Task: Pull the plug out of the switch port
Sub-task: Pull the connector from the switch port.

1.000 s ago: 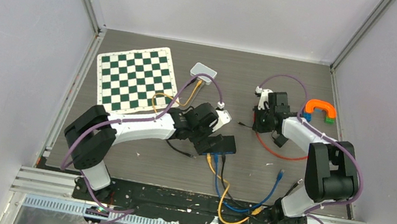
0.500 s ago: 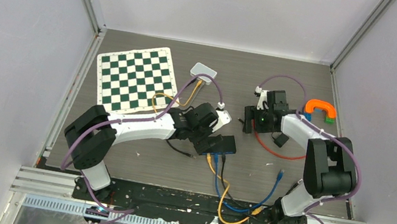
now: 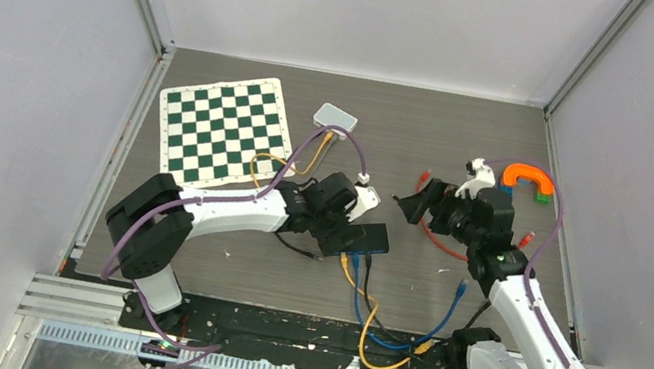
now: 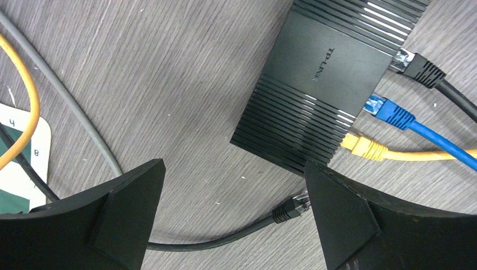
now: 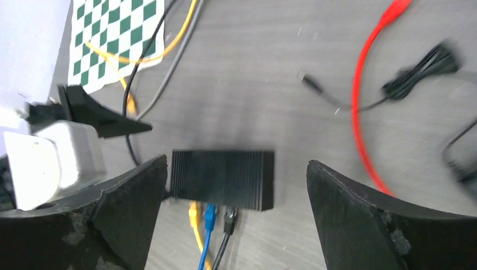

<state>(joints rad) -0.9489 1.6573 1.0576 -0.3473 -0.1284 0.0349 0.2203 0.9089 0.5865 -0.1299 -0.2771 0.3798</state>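
The right hand [image 3: 412, 207] has swung off the red lead [image 5: 360, 84] toward the switch [image 3: 362, 238] on the bench [image 3: 394, 125], wide open and empty, though its view is blurred. The left hand [image 4: 233, 174] hovers open, empty, beside it. Three plugs [image 4: 388, 109] stay seated; pulling probably comes next.

TP-LINK on switch [image 4: 320, 84]; 4, 8 on chessboard [image 4: 14, 174] border.
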